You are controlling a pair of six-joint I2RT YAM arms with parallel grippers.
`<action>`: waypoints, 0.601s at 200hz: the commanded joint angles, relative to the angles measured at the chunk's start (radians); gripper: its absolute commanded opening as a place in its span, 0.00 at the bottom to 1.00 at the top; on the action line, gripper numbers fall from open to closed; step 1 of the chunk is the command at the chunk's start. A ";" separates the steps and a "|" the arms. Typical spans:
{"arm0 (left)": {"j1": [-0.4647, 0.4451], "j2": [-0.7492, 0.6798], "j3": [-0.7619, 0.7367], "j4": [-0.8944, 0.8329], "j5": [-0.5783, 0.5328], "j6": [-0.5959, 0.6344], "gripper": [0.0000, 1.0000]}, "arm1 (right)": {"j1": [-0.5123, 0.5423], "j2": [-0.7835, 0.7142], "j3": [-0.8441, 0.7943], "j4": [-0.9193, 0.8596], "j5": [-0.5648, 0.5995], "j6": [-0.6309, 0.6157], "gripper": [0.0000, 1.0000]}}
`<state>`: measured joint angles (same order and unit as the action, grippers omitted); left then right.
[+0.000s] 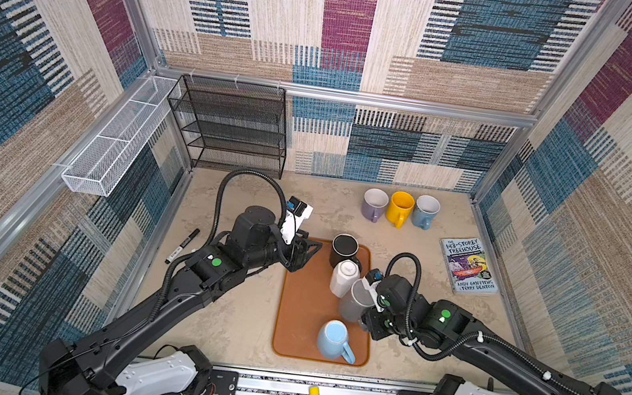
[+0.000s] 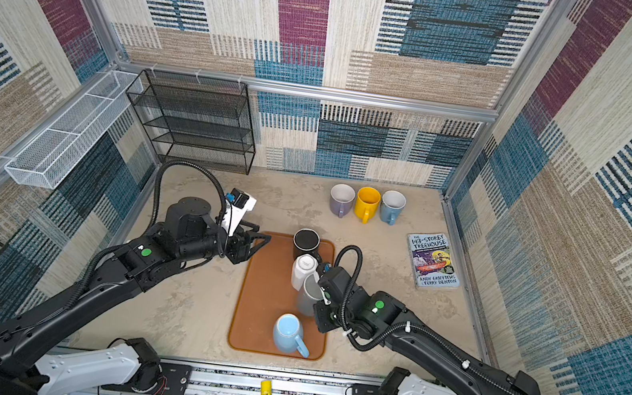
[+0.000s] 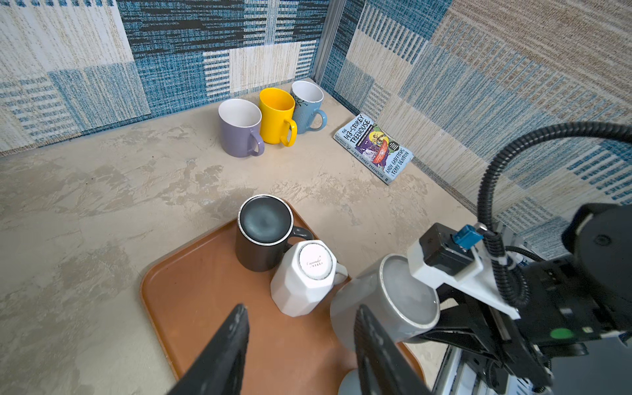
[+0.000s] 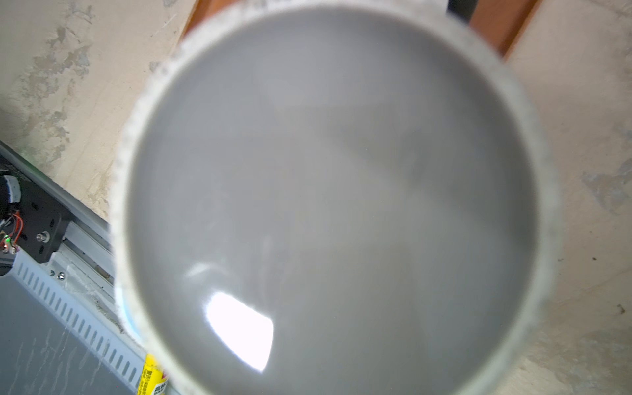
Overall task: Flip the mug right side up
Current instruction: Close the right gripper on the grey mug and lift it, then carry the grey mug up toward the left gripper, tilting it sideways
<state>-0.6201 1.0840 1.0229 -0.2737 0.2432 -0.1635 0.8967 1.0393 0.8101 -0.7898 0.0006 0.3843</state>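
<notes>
Slippage is risked: the glazed grey ceramic mug (image 1: 354, 304) is held tilted above the brown tray (image 1: 299, 330) by the right gripper (image 1: 366, 320), jaws clamped on it. The white faceted mug (image 1: 344, 279) just beside may be struck. Jaws of the left gripper (image 3: 301, 309) are set apart.

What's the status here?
Left gripper open, empty. Right gripper shut on grey ceramic mug, tilted over brown tray. Upside-down white faceted mug close beside.

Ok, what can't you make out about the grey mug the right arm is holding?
- Handle of the grey mug: hidden in every view behind the right gripper.
- Fingertips of that gripper: covered by its wrist in both top views.
- Right wrist view: the blurred mug fills it, so the grip is unseen.
- Base print of the white mug, left wrist view: too small.
</notes>
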 commanded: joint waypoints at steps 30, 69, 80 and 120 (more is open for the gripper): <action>0.001 0.004 0.006 0.031 -0.002 -0.017 0.51 | 0.001 -0.006 0.077 0.054 0.019 -0.031 0.00; 0.001 0.003 0.012 0.019 -0.013 -0.016 0.51 | 0.000 0.006 0.122 0.072 0.009 -0.053 0.00; 0.001 0.002 0.015 0.014 -0.020 -0.013 0.51 | 0.000 0.008 0.138 0.073 0.010 -0.062 0.00; 0.003 -0.001 0.017 0.010 -0.027 -0.012 0.51 | -0.001 0.008 0.190 0.095 -0.008 -0.081 0.00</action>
<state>-0.6189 1.0863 1.0321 -0.2745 0.2317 -0.1654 0.8963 1.0508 0.9703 -0.7898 0.0002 0.3248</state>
